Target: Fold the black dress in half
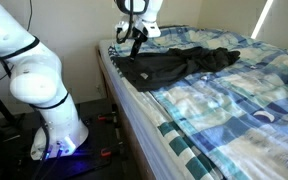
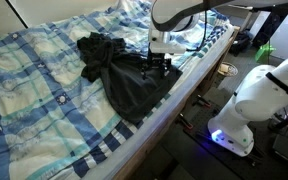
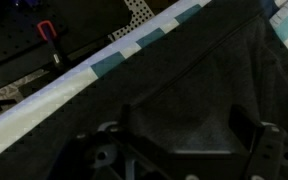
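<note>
Black dress (image 2: 132,85) crumpled on bedspread (image 2: 34,70) — tool (image 2: 156,66) seemingly just above.

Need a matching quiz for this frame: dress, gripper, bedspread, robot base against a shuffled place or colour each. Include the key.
Things:
1. black dress
2. gripper
3. bedspread
4. robot base

Place or colour:
a. blue and white checks
b. white, with a blue glow at its foot
c. lying crumpled on top of 3, near its edge
d. poised just over one end of 1

Pairs: 1-c, 2-d, 3-a, 4-b
</note>
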You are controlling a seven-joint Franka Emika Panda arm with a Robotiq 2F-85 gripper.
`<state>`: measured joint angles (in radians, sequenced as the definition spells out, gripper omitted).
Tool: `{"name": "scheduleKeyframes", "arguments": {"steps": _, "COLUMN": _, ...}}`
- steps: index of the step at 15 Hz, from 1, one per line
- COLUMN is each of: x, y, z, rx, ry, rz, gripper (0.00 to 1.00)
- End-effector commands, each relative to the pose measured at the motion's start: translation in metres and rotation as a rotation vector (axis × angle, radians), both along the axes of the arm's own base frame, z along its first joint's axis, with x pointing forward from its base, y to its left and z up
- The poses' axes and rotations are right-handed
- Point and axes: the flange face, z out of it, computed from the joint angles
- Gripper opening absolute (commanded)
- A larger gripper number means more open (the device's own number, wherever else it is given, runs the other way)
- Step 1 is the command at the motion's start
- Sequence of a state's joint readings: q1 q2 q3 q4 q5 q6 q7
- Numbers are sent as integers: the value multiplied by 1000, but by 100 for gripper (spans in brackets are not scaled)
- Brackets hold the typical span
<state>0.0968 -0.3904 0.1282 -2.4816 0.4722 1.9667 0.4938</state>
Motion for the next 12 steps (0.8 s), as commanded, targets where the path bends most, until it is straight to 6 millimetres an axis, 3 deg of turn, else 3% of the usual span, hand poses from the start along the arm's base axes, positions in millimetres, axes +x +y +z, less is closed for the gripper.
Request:
{"name": "scheduleKeyframes", "arguments": {"steps": 1, "x": -1, "y": 3, "z": -1, "rx": 10, "ry": -5, "rz": -83, "gripper": 100}}
{"name": "scheduleKeyframes", "arguments": {"steps": 7, "x": -12, "y": 14, "z": -4, "rx": -62, "ry": 52, "rz": -375, "gripper": 100}}
{"name": "scheduleKeyframes", "arguments": {"steps": 12, "x": -33, "y": 22, "z": -1, "rx": -217, "ry": 99, "rz": -586, "gripper": 100}}
